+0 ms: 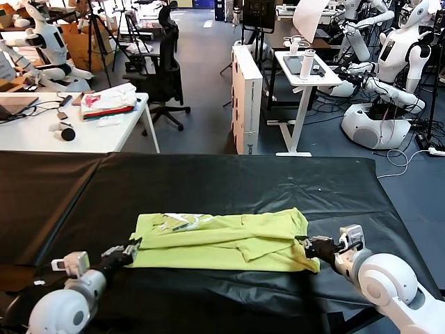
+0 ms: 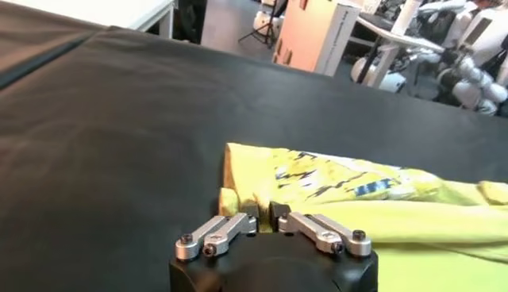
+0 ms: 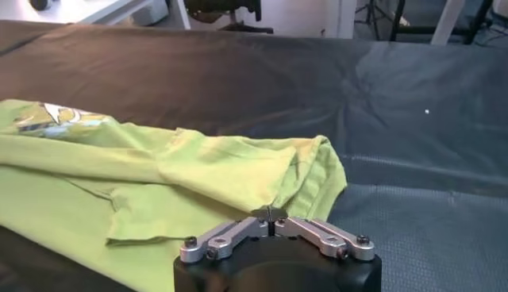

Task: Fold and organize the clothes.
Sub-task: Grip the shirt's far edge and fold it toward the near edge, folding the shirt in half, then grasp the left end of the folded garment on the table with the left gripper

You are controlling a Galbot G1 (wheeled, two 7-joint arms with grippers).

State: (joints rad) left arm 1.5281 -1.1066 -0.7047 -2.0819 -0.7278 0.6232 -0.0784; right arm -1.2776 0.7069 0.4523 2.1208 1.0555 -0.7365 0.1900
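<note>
The lime yellow-green T-shirt (image 1: 222, 240) lies folded into a long band across the black-covered table (image 1: 243, 181). Its white printed patch (image 1: 182, 221) is near the left end. My left gripper (image 1: 132, 247) sits at the shirt's left edge. In the left wrist view its pads (image 2: 251, 211) stand a narrow gap apart with a fold of the shirt (image 2: 397, 214) between them. My right gripper (image 1: 306, 243) is at the middle of the shirt's right edge. In the right wrist view the right gripper (image 3: 270, 213) is partly open at the edge of the shirt (image 3: 159, 182).
Behind the table stand a white desk (image 1: 42, 129) with a white-pink-red cloth pile (image 1: 108, 103), a black office chair (image 1: 163, 62), a tall cardboard box (image 1: 247, 97) and a small white stand (image 1: 302, 76). Other white robots (image 1: 389, 76) are at the back right.
</note>
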